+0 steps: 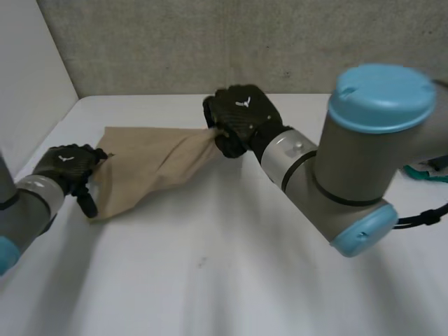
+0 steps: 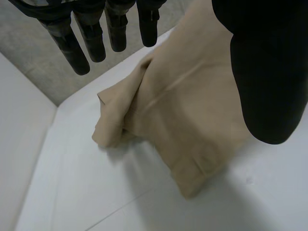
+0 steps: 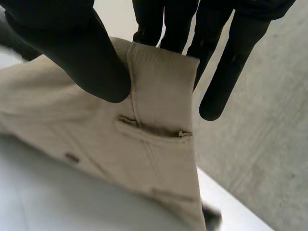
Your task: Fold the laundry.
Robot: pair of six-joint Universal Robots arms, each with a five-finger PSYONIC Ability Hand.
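Note:
A tan garment (image 1: 154, 164) with a pocket slit and a hemmed band lies stretched over the white table (image 1: 210, 280) between my two hands. My right hand (image 1: 241, 115) holds its right end lifted off the table. In the right wrist view the thumb (image 3: 82, 53) pinches the garment's band (image 3: 159, 72) against the fingers. My left hand (image 1: 66, 164) sits at the garment's left edge. Its fingers (image 2: 91, 43) are straight and spread above the garment (image 2: 192, 110), and the thumb (image 2: 269, 72) hangs over the fabric without gripping it.
A white side wall (image 1: 28, 84) borders the table on the left and a grey back wall (image 1: 245, 42) stands behind it. My right arm's elbow (image 1: 364, 168) reaches over the table's right half. A green object (image 1: 427, 171) lies at the far right edge.

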